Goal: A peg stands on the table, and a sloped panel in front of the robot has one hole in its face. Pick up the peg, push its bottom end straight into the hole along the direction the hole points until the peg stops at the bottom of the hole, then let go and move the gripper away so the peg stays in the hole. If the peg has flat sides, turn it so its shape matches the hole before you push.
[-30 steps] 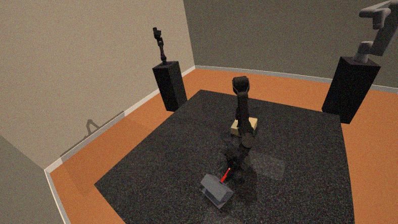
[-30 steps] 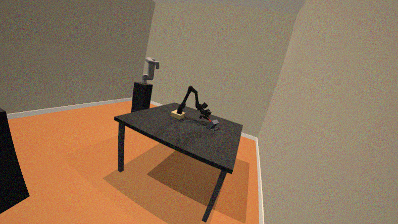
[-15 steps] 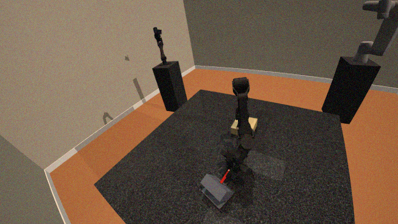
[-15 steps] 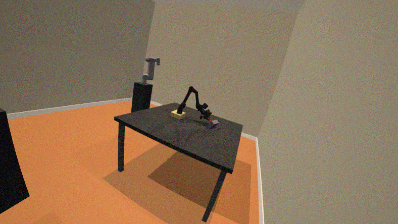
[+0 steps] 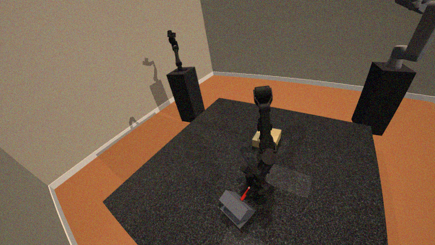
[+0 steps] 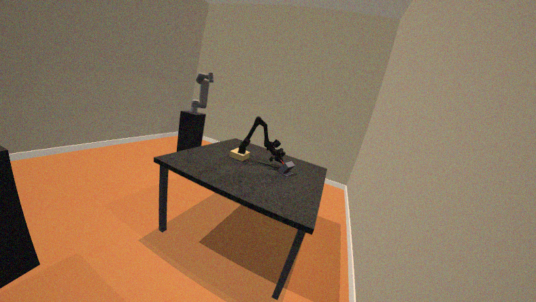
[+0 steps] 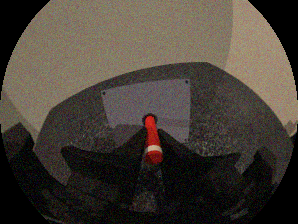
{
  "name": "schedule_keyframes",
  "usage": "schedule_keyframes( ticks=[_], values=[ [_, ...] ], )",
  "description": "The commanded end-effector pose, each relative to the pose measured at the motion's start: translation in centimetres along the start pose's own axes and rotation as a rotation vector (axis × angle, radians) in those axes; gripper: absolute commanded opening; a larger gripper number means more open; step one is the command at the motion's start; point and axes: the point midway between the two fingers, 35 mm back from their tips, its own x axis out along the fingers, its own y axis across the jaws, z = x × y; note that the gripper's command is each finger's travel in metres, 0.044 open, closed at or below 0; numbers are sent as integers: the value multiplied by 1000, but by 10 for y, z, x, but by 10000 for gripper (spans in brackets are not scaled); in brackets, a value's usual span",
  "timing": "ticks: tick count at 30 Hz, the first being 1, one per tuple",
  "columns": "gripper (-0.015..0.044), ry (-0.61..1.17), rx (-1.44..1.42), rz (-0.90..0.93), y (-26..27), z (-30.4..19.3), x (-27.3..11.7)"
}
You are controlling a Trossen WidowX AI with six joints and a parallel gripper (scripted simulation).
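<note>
- The gripper (image 5: 248, 185) (image 6: 280, 160) (image 7: 150, 131) is clamping the red peg (image 5: 245, 193) (image 6: 283, 162) (image 7: 153, 142).
- The peg is slanting near-to-far, its far end meeting the hole (image 7: 149, 118) in the panel (image 5: 237, 206) (image 6: 290, 164) (image 7: 145, 100).
- Depth inside, one cannot tell.

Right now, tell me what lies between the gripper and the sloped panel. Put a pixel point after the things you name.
The red peg (image 5: 244, 193) (image 7: 151, 137) bridges the stretch from the gripper (image 7: 150, 131) to the sloped panel (image 5: 237, 204) (image 6: 290, 164) (image 7: 145, 100); the wrist view shows it.
</note>
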Motion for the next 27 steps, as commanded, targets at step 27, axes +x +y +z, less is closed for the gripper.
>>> schedule_keyframes(
  ticks=[27],
  values=[
    [0,1,-3,1,1,0,16]
  ],
)
